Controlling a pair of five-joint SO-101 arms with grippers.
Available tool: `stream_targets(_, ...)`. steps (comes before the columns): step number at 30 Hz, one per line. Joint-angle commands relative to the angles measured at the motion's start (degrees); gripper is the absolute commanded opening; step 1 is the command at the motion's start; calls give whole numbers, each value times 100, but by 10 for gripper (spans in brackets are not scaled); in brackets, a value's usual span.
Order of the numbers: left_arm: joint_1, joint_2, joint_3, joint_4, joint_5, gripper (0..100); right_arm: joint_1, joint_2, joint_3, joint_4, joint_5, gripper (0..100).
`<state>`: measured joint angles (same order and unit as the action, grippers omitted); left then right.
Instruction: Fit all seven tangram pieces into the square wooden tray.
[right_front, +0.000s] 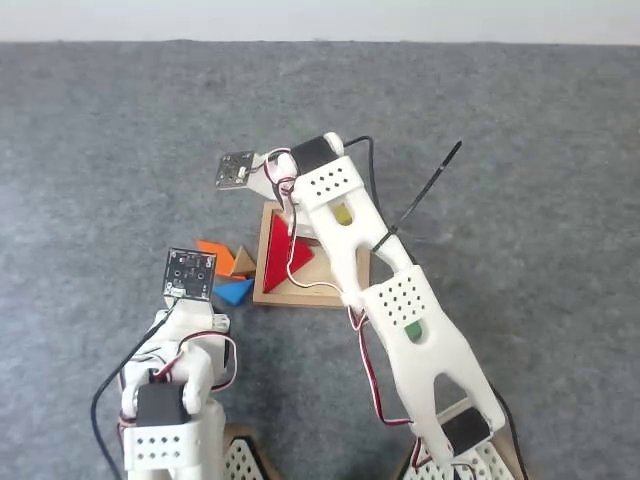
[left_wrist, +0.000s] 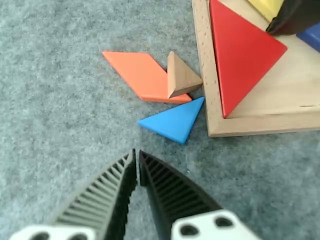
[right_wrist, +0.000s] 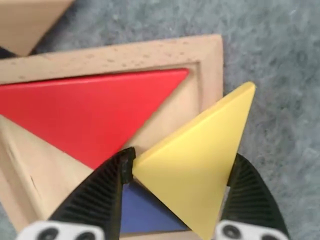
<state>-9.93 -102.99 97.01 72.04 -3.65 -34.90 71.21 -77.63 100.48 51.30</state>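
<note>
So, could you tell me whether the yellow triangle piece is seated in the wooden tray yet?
Not yet: the yellow triangle piece sits between the fingers of the right gripper, one corner jutting past the wooden tray rim.

Left arm, right arm: white perforated shells, black servos, red/white/black cables, one black zip tie. Pincer fingers black, ribbed.

Left tool closed; right tool grips yellow triangle.

Pale speckled wood tray, grey felt-like mat
</note>
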Motion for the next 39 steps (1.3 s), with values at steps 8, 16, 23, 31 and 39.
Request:
stream_targets(8, -9, -105, -48, 26, 44, 14, -189, -620, 1081, 268, 158, 166)
stream_targets(16, -9, -105, -48, 26, 44, 14, -224, -1666, 2171, 163, 185, 167)
stream_targets(23, -9, -105, -48, 26, 44, 14, -462, -1253, 2119, 75, 35, 166)
stream_targets(31, -9, -105, -48, 26, 44, 14, -479, -1253, 1811, 207, -53, 170)
stream_targets(39, -9, -105, -48, 26, 44, 14, -558, -1262, 1811, 215, -422, 165)
